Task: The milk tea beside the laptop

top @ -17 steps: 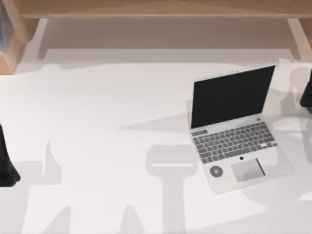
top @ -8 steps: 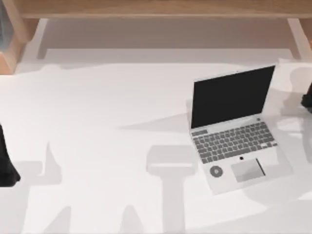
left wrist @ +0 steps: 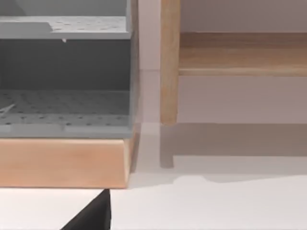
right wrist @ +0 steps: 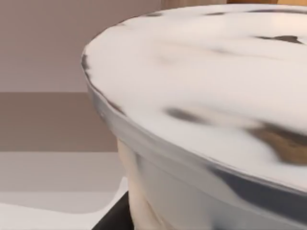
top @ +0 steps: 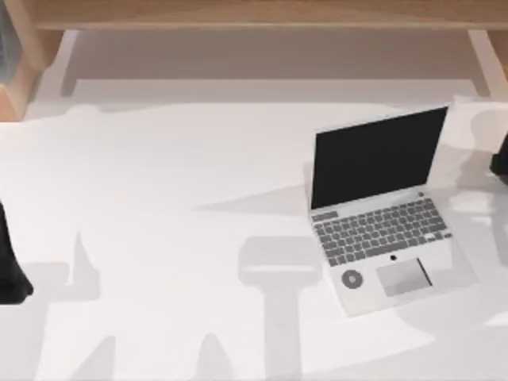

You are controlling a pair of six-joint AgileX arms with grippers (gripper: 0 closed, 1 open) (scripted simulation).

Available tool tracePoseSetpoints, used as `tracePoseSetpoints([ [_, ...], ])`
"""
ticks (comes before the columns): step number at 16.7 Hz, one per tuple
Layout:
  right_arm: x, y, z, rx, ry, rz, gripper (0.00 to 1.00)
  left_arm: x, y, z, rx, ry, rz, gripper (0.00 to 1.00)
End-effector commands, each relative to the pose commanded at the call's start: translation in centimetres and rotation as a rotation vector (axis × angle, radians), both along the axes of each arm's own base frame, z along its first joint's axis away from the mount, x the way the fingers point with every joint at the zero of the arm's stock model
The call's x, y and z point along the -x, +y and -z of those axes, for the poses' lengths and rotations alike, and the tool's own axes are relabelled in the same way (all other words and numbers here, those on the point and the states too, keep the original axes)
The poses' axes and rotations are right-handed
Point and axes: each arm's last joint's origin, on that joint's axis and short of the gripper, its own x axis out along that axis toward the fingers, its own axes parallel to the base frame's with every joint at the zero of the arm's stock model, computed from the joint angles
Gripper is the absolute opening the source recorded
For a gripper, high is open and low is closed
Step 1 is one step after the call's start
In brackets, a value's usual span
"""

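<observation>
Right end effector [top: 500, 163] slightly shifted at right edge | laptop [top: 381, 210] unchanged

top view looks straight down on the table [top: 175, 198]; both wrist views sit low, facing sideways.

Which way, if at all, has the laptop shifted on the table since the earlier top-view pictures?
No. The laptop sits at the same spot and angle, judged against the wooden shelf edge behind it.
</observation>
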Motion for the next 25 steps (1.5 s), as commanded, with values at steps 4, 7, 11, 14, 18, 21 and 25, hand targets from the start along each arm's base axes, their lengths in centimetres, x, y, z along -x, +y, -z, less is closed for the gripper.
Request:
tracePoseSetpoints([
  [4,0.0,0.0,0.0,0.0,0.0,0.0,0.0,0.0,0.0,0.0,0.0,0.0,0.0,1.0],
  [7,0.0,-0.1,0.0,-0.001,0.0,0.002,0.0,0.0,0.0,0.0,0.0,0.0,0.0,1.0],
  [11,0.0,-0.1,-0.8,-0.001,0.0,0.002,0.0,0.0,0.0,0.0,0.0,0.0,0.0,1.0],
  [14,0.0,-0.1,-1.0,-0.001,0.0,0.002,0.0,0.0,0.0,0.0,0.0,0.0,0.0,1.0],
  [18,-0.2,0.0,-1.5,0.0,-0.025,0.0,0.0,0.0,0.0,0.0,0.0,0.0,0.0,1.0],
  [21,-0.6,0.4,-3.7,0.01,-0.116,-0.015,0.0,0.0,0.0,0.0,0.0,0.0,0.0,1.0],
  [25,0.3,1.5,-6.4,0.016,-0.202,-0.035,0.0,0.0,0.0,0.0,0.0,0.0,0.0,1.0],
])
